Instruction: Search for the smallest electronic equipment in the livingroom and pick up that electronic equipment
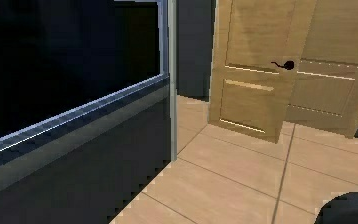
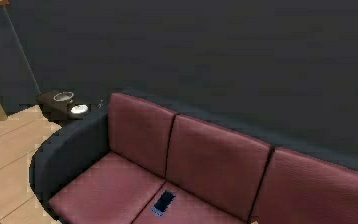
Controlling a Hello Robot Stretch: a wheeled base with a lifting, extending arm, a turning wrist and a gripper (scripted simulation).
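You have a small flat dark-blue phone (image 2: 163, 203) lying on the seat of the sofa (image 2: 202, 160), by the seam between the end cushion and the middle one, toward the seat's back. The sofa has maroon cushions in a dark frame and backs onto a dark wall. Just beyond its arm, at the arm side view's left, a dark side table (image 2: 49, 104) carries a pale bowl (image 2: 79, 109). You cannot tell the gripper's state. Ahead you see a big dark metal-framed panel (image 1: 67, 60), tan floor tiles (image 1: 227, 170) and a wooden door (image 1: 257, 85).
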